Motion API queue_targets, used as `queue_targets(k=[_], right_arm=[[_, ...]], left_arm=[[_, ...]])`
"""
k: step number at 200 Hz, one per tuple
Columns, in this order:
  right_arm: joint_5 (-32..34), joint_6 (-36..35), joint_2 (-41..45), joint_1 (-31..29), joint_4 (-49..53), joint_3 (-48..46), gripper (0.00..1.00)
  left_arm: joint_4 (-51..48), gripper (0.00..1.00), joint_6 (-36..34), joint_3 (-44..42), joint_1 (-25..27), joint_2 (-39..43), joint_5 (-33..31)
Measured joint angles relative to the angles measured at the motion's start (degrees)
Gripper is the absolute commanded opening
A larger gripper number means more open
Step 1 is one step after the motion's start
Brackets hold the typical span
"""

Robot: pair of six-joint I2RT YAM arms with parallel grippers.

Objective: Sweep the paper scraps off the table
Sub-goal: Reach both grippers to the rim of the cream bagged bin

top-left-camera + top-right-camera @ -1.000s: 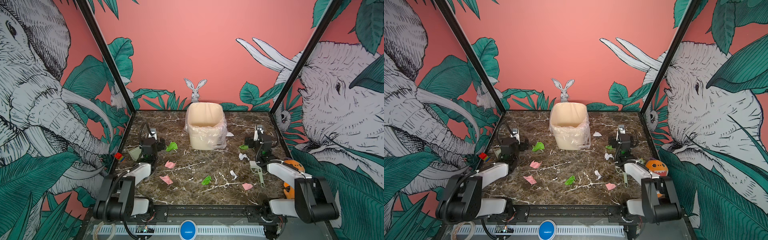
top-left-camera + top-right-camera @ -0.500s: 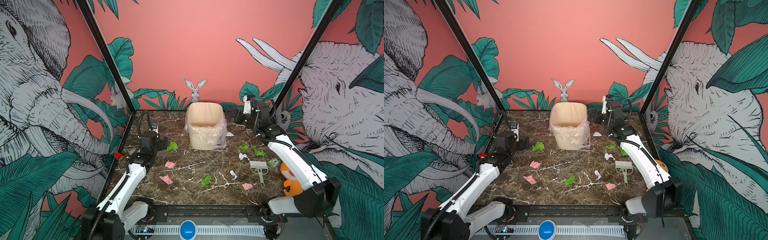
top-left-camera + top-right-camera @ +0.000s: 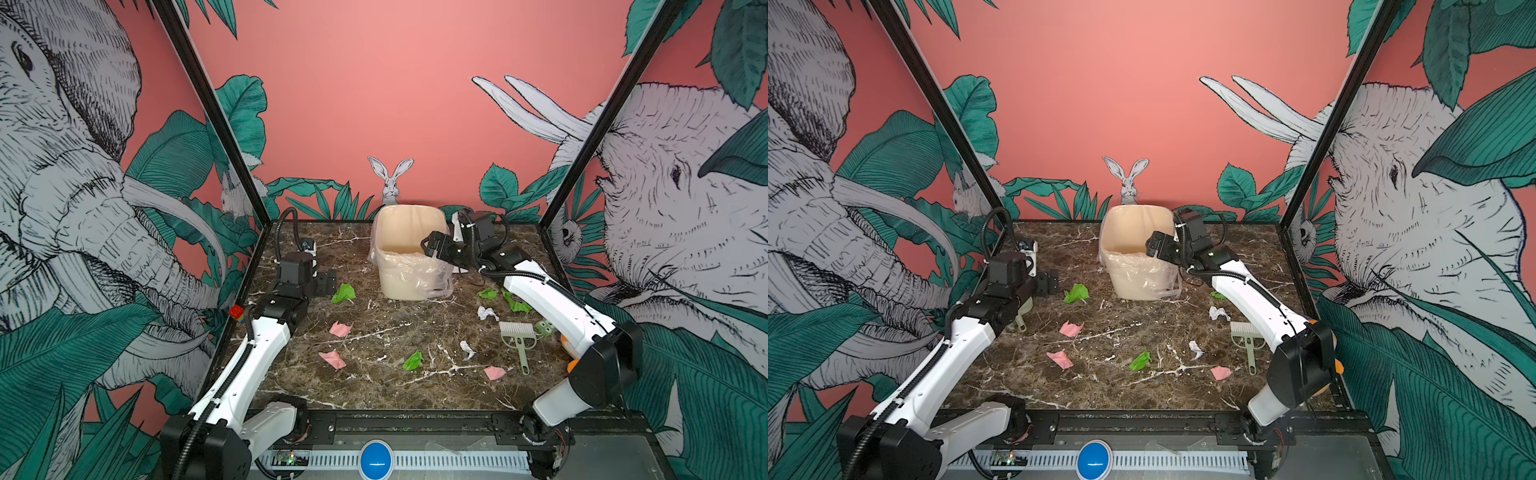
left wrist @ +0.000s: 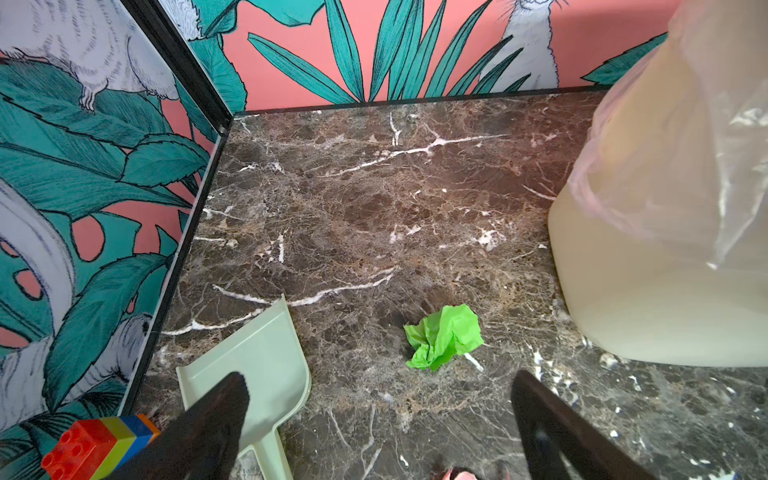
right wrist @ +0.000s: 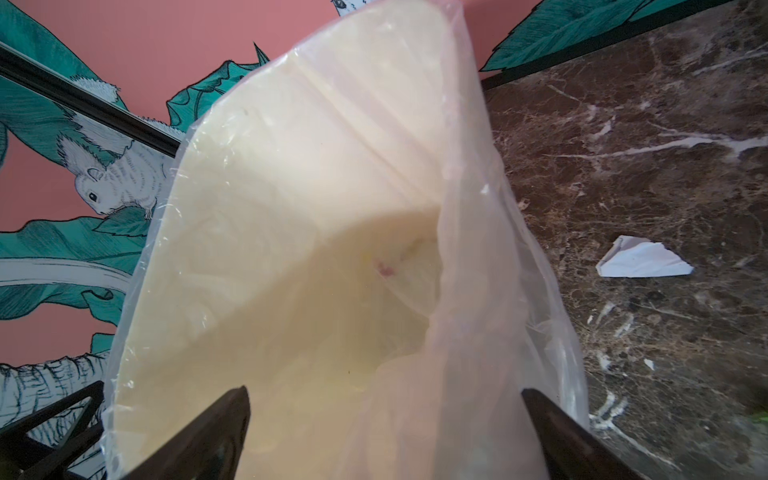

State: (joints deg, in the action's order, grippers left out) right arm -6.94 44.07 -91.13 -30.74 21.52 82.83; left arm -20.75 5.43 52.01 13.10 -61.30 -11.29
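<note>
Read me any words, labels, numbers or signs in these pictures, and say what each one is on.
No readable text anywhere.
Blue round button on the front rail: a white dash-like mark, not legible as a character.
Left arm: a tiny white mark, too small to read.

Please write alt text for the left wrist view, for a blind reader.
The open left gripper hovers over the table, a green scrap just ahead. A dustpan lies to one side of it, a lined bin stands to the other.
</note>
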Motion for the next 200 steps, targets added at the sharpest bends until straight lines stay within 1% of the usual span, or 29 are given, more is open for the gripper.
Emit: queue_targets(k=[49, 98, 119, 134, 151, 165, 179, 200], right_arm=[[-1.3, 1.9, -7.9, -1.3, -1.2, 5.3, 0.99], [-3.5, 2.1, -13.6, -2.0, -2.6, 12.2, 0.99], [-4.5, 1.9, -17.1, -2.2, -2.9, 16.3, 0.99], [-4.8, 1.4, -19.8, -2.3, -2.6, 19.3, 0.99], [-4.4, -0.5, -22.2, -2.4, -0.8, 23.0, 0.99], [-3.6, -2.3, -22.5, -2.3, 2.0, 25.1, 0.99], [-2.4, -4.5, -22.0, -1.9, 4.7, 26.9, 0.99], [-0.5, -7.7, -19.1, -1.1, 9.0, 27.7, 0.99]], left_arm=[[-3.7, 1.0, 1.4, 6.2, 0.0, -1.4, 0.2], [-5.5, 1.0, 2.9, 8.2, 0.1, -3.0, 0.7], [-7.0, 1.0, 3.5, 10.8, 0.2, -4.5, 1.1], [-8.2, 1.0, 3.9, 14.2, 0.5, -6.5, 1.5], [-9.7, 1.0, 4.6, 20.0, 1.3, -9.8, 2.2], [-10.9, 1.0, 5.2, 24.4, 2.2, -12.6, 2.7], [-14.5, 0.98, 6.2, 31.4, 3.1, -16.8, 3.0], [-20.7, 0.9, 7.9, 42.8, 3.9, -24.0, 3.5]])
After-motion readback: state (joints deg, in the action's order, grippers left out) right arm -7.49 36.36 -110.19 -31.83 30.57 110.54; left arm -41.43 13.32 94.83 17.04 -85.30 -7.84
